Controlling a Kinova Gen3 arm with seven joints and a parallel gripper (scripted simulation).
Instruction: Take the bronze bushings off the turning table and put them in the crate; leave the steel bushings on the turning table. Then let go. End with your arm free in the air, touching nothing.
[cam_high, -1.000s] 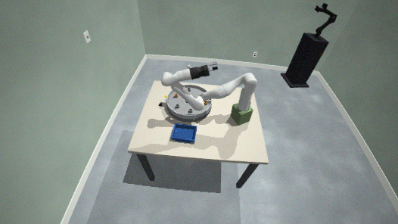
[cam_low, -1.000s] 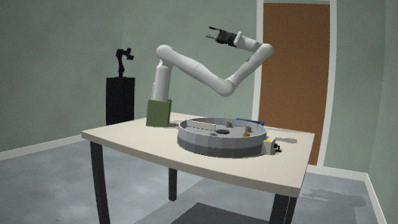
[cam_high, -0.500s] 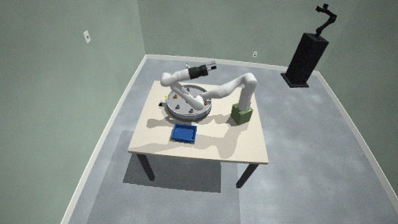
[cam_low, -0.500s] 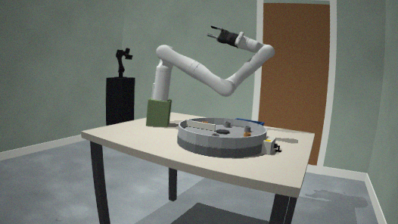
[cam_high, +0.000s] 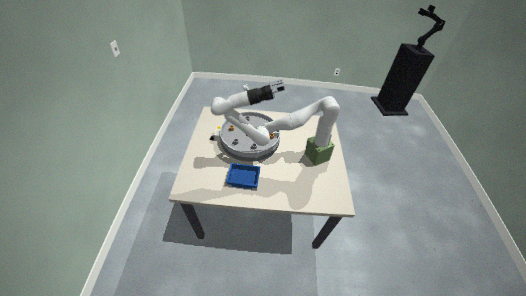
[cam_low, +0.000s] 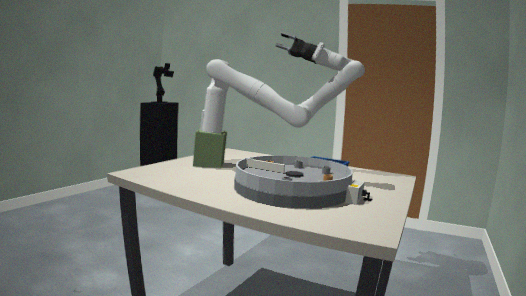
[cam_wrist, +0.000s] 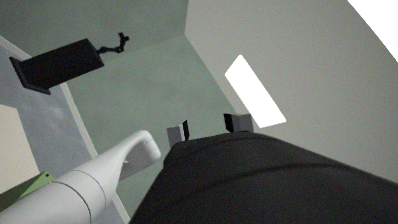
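The round grey turning table (cam_high: 233, 146) (cam_low: 290, 194) stands on the table top. A bronze bushing (cam_high: 271, 135) (cam_low: 328, 176) stands near its rim, and a second small orange one (cam_high: 232, 128) shows on the far side. Grey steel bushings (cam_high: 253, 146) (cam_low: 299, 163) stand on it too. The blue crate (cam_high: 242, 185) sits empty in front of the turning table; only its edge (cam_low: 334, 161) shows in the exterior view. My gripper (cam_high: 281, 86) (cam_low: 281, 42) (cam_wrist: 206, 124) is open and empty, raised high above the turning table and pointing up toward the wall and ceiling.
The arm's green base (cam_high: 319, 150) (cam_low: 209, 148) stands at the table's edge. A small white and yellow box (cam_low: 356, 192) sits against the turning table's side. A black pedestal with a camera arm (cam_high: 404, 77) (cam_low: 158, 131) stands on the floor.
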